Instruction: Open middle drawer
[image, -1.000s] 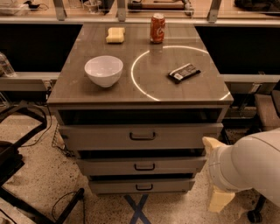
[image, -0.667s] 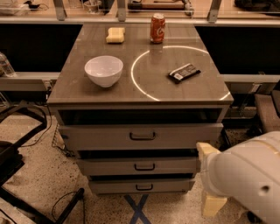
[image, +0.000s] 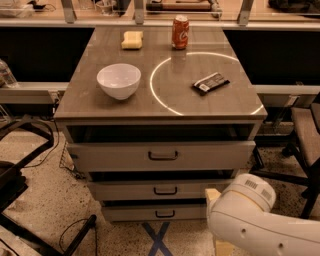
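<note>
1. Change: over the last second the arm (image: 260, 225) has swung lower and leftward. Its pale leading tip, which I take for the gripper (image: 213, 196), now sits in front of the middle drawer's right end, reaching down to the lowest drawer's level. A second ago it rode higher, beside the top drawer (image: 110, 156) above the middle drawer.
2. Gripper state: it is fully open, though the arm's white shell hides part of it. No contact with the middle drawer shows.
3. Nothing else has shifted. All three fronts sit as before, and so do the bowl (image: 119, 80) and can (image: 180, 32) on the bench (image: 90, 106) above the middle drawer.
4. Meaning for you: this reads as approach, not pull. The handle (image: 165, 190) at the middle drawer's centre is untouched, and the gripper lies to its right.
5. Look of the middle drawer:
   - It is wide and shallow, with a flat grey-beige front and a small dark bar handle.
   - A dark gap runs along its top edge.
   - It sits set back under the taller top drawer, which juts further out.
   - The lowest drawer (image: 130, 213), below the middle drawer, sits further back again.
6. Judgement: the middle drawer looks shut or nearly so. Expect tight room above its handle, under that overhang.
</note>
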